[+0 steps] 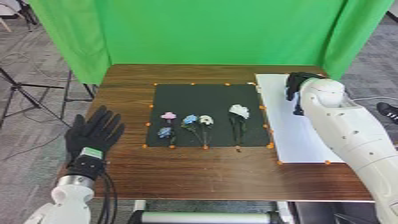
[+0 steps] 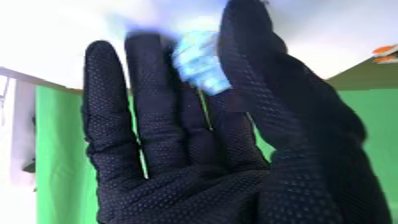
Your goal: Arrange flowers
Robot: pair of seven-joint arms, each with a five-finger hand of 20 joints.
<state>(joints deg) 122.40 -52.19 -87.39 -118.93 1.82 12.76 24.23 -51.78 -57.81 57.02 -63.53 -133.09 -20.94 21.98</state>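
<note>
Flowers (image 1: 239, 110) lie on black mat (image 1: 222, 92); right hand (image 1: 300, 82) pinches blue flower (image 2: 201, 62); left hand (image 1: 91, 136) open.

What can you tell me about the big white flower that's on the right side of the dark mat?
The white flower has a full, ruffled bloom and dark green stems or leaves below it. It lies flat on the dark mat, bloom pointing away from the robot and stem towards it. No hand touches it, and the other flowers lie apart. I can't tell if it's real.
</note>
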